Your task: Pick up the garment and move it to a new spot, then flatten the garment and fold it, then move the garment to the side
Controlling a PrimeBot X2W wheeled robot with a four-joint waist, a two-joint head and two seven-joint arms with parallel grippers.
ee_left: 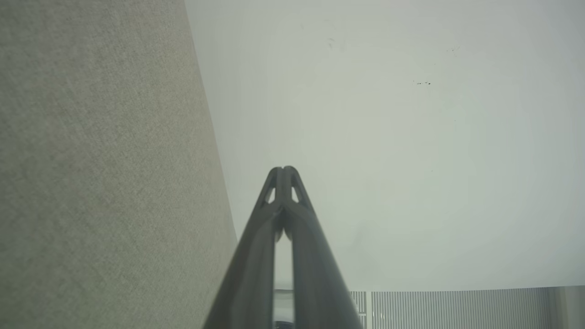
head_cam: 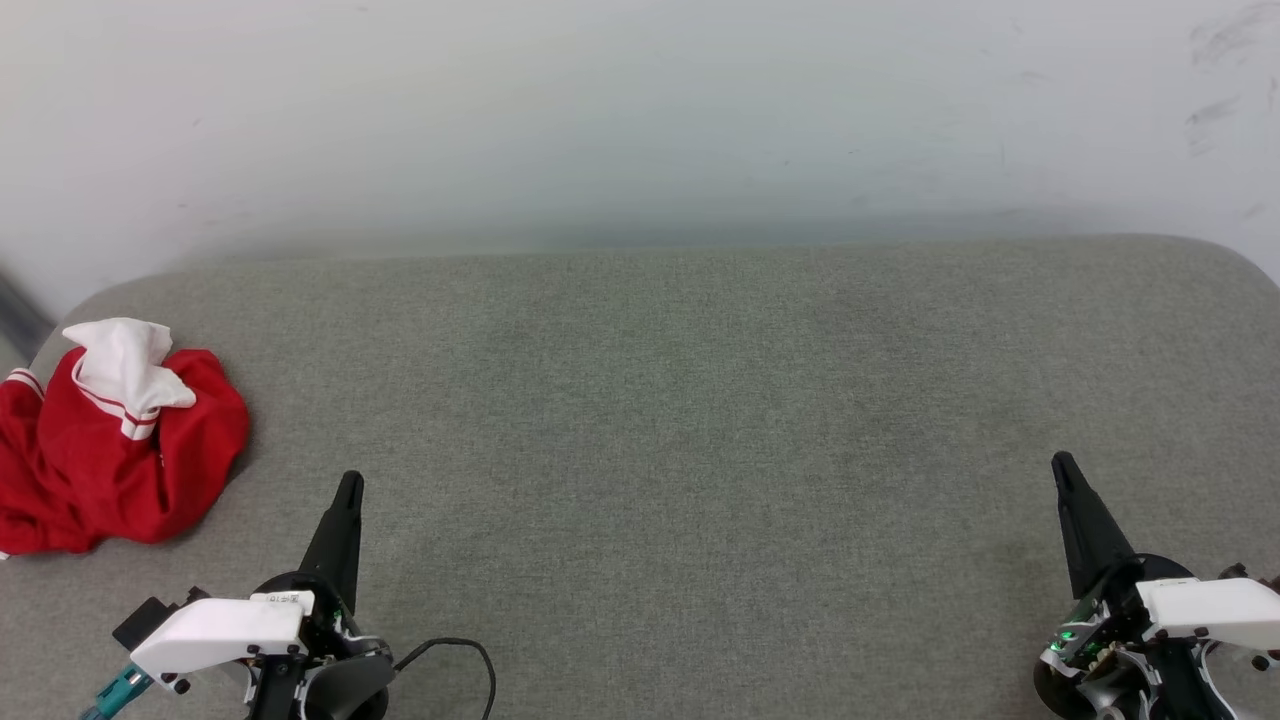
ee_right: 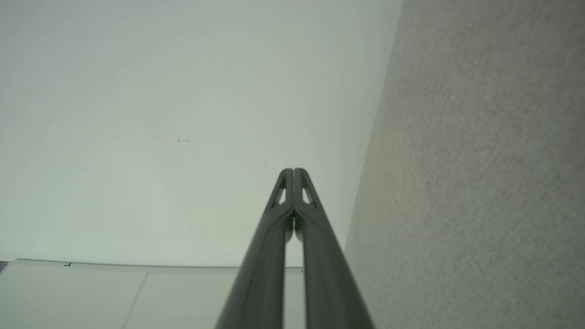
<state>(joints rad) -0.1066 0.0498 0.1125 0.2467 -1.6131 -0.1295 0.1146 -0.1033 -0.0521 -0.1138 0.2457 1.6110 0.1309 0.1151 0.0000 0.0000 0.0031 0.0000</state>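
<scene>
Lying in a crumpled heap, the red shirt (head_cam: 130, 470) sits at the left edge of the grey cushion (head_cam: 650, 400). It is a little farther away than the tip of the left claw (head_cam: 350, 485) and off to its left, not touching it. A white sleeve (head_cam: 125, 365) with red stripes is bunched on top.

Both claws are closed tight, fingers pressed together, and hold nothing. The right claw (head_cam: 1062, 465) is well away, over on the right side.

The shirt looks soft, thin and light. I think it will flop and hang down when lifted, and it cannot break. A tiny pinch may slip out, so a thick fold is the best place to grab. The puffy white sleeve on top, or the red hump just beside it, looks easiest for the left claw to reach.

Some of the shirt is cut off at the left side of the head view, so I cannot tell how far it spreads or if it hangs over the cushion's edge. The neck hole, the other sleeve and any print are tucked inside the heap.
</scene>
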